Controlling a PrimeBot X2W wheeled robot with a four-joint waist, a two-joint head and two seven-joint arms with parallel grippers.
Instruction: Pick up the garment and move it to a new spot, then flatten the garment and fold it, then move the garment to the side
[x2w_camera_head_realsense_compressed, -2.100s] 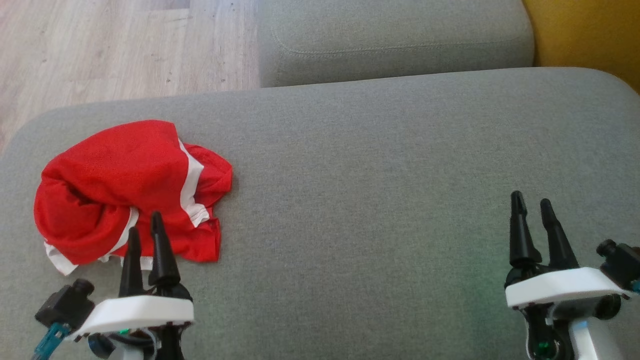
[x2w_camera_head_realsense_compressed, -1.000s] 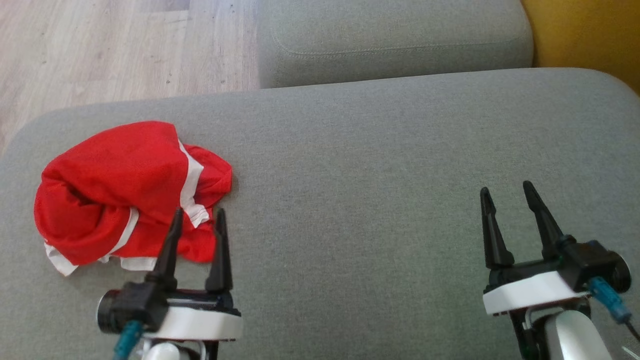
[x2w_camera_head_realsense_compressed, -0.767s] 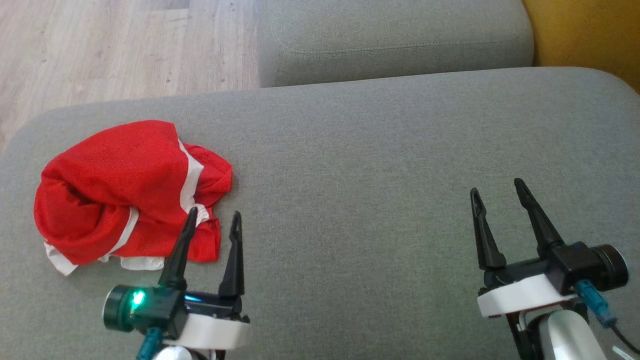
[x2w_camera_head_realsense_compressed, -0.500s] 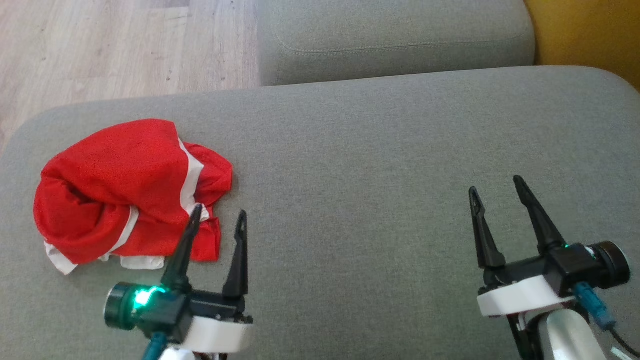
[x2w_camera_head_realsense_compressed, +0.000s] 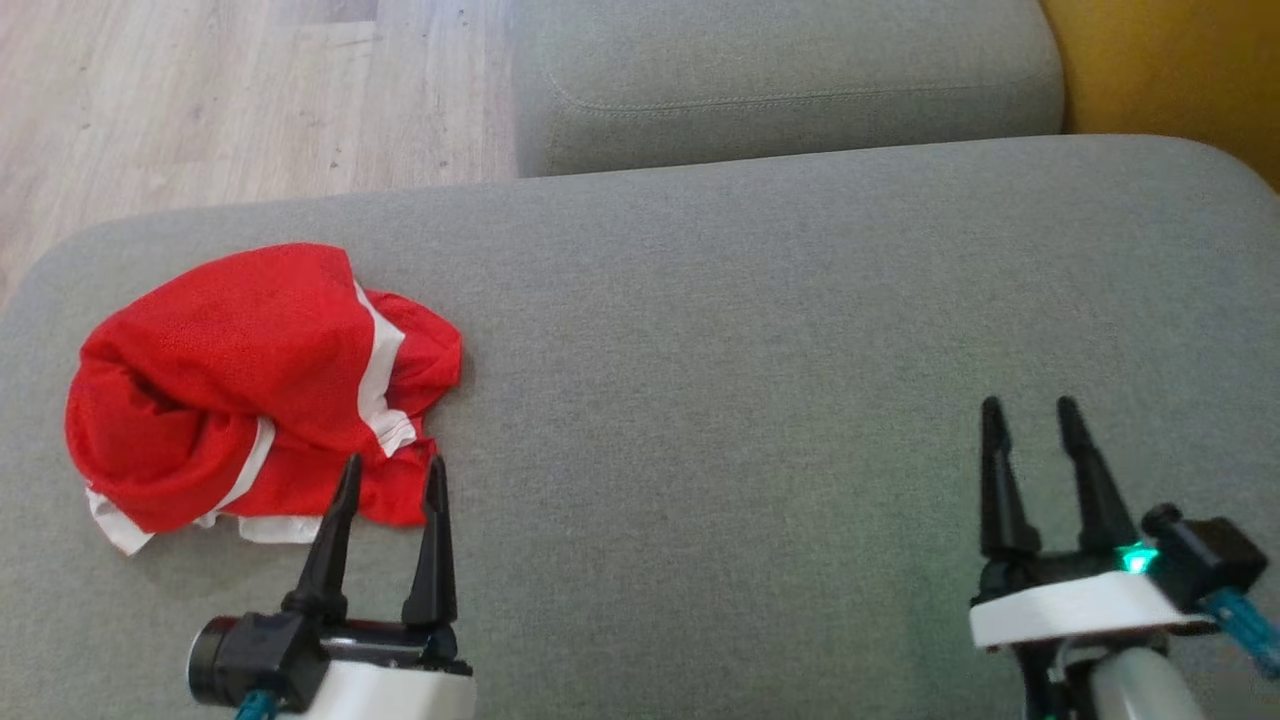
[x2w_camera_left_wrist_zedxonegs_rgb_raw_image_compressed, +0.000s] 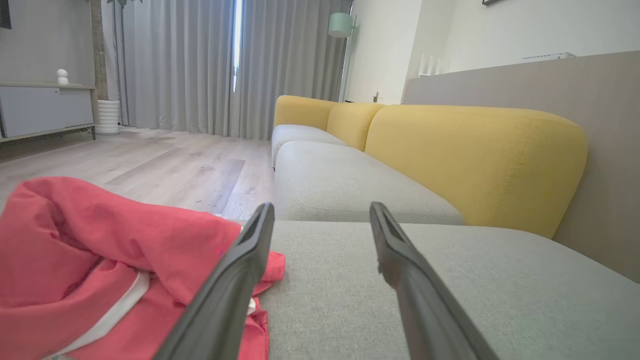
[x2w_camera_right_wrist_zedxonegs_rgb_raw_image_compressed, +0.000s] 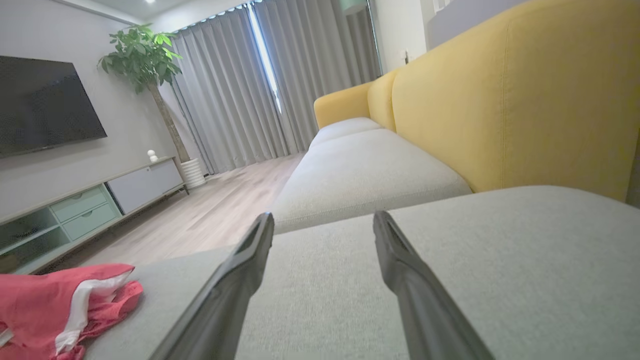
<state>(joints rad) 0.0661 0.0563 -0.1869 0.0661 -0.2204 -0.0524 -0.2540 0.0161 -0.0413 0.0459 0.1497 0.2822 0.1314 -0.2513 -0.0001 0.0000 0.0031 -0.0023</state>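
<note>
The garment (x2w_camera_head_realsense_compressed: 240, 385) is a red piece with white stripes, lying crumpled on the left part of the grey sofa cushion (x2w_camera_head_realsense_compressed: 720, 340). My left gripper (x2w_camera_head_realsense_compressed: 392, 472) stands open at the garment's near right corner, its left finger over the red hem. In the left wrist view the garment (x2w_camera_left_wrist_zedxonegs_rgb_raw_image_compressed: 100, 265) lies left of the open left gripper (x2w_camera_left_wrist_zedxonegs_rgb_raw_image_compressed: 322, 212), partly behind the left finger. My right gripper (x2w_camera_head_realsense_compressed: 1030, 412) is open over bare cushion far to the right. The right wrist view shows the garment (x2w_camera_right_wrist_zedxonegs_rgb_raw_image_compressed: 60, 305) at the lower left, far from the open right gripper (x2w_camera_right_wrist_zedxonegs_rgb_raw_image_compressed: 324, 220).
A second grey seat cushion (x2w_camera_head_realsense_compressed: 790, 80) lies beyond the first, with a yellow backrest (x2w_camera_head_realsense_compressed: 1170, 70) at the right. Wooden floor (x2w_camera_head_realsense_compressed: 220, 100) borders the cushion's far left edge. A TV cabinet (x2w_camera_right_wrist_zedxonegs_rgb_raw_image_compressed: 85, 205) and a potted plant (x2w_camera_right_wrist_zedxonegs_rgb_raw_image_compressed: 145, 65) stand across the room.
Both grippers drew back toward the near edge; the left one also shifted left, back to the garment's corner. The right gripper shifted right. The garment has not moved.
</note>
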